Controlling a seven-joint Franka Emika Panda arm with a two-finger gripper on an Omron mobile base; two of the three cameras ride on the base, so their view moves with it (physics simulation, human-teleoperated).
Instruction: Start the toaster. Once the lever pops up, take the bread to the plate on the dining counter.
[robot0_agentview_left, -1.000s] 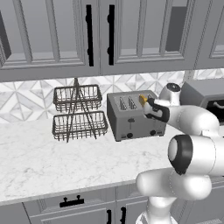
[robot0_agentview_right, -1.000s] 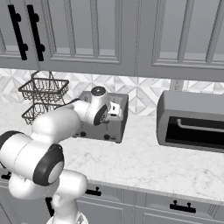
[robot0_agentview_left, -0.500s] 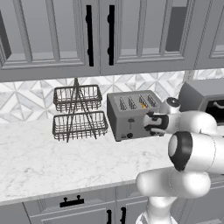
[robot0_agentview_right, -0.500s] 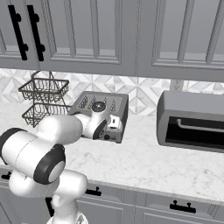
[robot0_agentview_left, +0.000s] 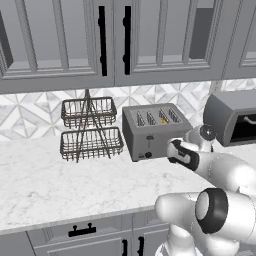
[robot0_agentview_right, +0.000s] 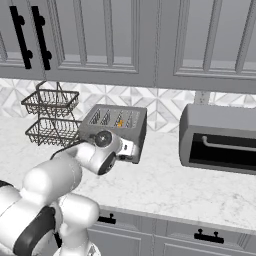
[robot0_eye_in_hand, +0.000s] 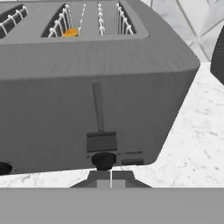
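the toaster sits on the marble counter against the patterned backsplash, between a two-tier wire basket rack on its left and a grey microwave-like appliance on its right. the bread shows as a small golden-orange edge low inside one of the top slots, the third from the left as the left base view has it. the gripper hangs low in front of the toaster's front face, near its right end, with its two fingertips pressed together and nothing between them. in the hand view the tips point at a black knob at the bottom of the front panel, and a slide lever sits just above that knob at the lower end of its vertical track. whether the tips touch the knob cannot be told.
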